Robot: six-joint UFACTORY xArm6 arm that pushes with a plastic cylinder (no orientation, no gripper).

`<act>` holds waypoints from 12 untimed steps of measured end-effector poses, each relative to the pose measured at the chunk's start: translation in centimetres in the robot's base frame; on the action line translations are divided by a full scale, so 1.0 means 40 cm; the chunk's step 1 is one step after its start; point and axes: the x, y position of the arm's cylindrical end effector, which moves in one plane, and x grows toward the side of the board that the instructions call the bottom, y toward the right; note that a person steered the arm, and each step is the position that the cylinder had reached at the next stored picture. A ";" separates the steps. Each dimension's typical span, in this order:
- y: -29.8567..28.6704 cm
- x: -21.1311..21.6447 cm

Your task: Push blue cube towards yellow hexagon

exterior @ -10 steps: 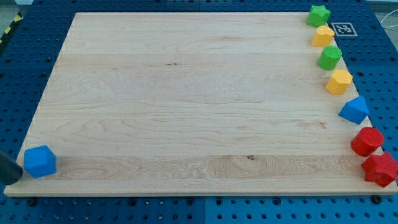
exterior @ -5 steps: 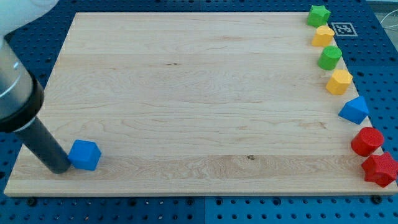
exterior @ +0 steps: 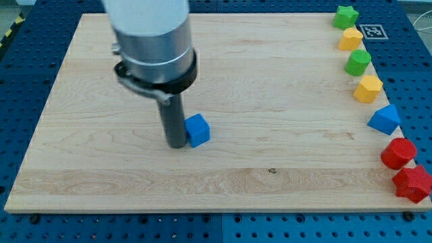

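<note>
The blue cube [exterior: 197,130] sits on the wooden board [exterior: 270,182], left of the middle. My tip [exterior: 177,144] stands right against the cube's left side, touching it. Two yellow blocks lie along the board's right edge: one [exterior: 368,88] at mid-height looks like the yellow hexagon, and another yellow block [exterior: 350,39] lies nearer the top. Both are far to the right of the cube and tip.
Along the right edge also lie a green star [exterior: 345,15], a green block [exterior: 358,62], a blue triangular block [exterior: 385,119], a red cylinder-like block [exterior: 397,153] and a red block [exterior: 413,183]. The arm's grey body [exterior: 150,40] looms above the tip.
My tip has swept from the board's bottom left corner up and to the right, pushing the blue cube along with it to left of the middle. The other blocks have not moved.
</note>
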 end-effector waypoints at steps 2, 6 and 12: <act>0.129 -0.083; 0.330 0.053; 0.579 0.004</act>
